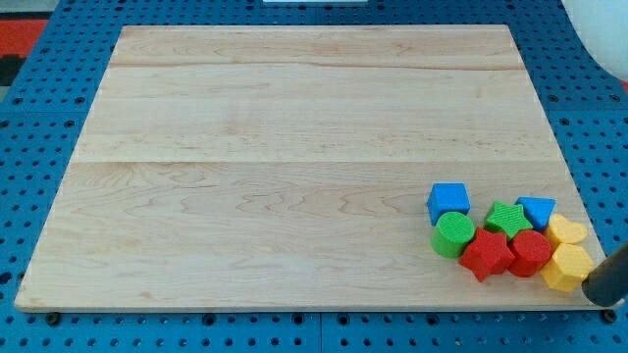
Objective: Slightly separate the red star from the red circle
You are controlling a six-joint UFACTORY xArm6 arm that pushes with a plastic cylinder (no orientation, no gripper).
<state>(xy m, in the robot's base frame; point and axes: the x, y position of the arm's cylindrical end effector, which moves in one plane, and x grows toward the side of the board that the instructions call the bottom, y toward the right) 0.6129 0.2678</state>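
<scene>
- Red star [487, 254] sitting near the board's lower right corner, touching the red circle [531, 252] on the view's right.
- Green cylinder [452, 235] pressed against the star's upper left; green star [507, 218] just above the seam between the two red blocks.
- Blue cube [448, 202] and blue triangle [537, 211] behind, two yellow blocks [567, 231] [567, 267] crowding the circle's right side.
- Dark rod entering at the frame's lower right edge, my tip [601, 294] just beside the lower yellow block, well right of the star; no hand or jaws on this rig, just a plain rod, so nothing to spread or pinch.
- Best approach, judging by the layout: circling below the cluster, entering the notch under the two red blocks, then nudging the star toward the view's lower left.
- Short, slow push advised; the green cylinder likely to ride along otherwise.
- Wooden board [294, 147] open to the left, leaving room.
</scene>
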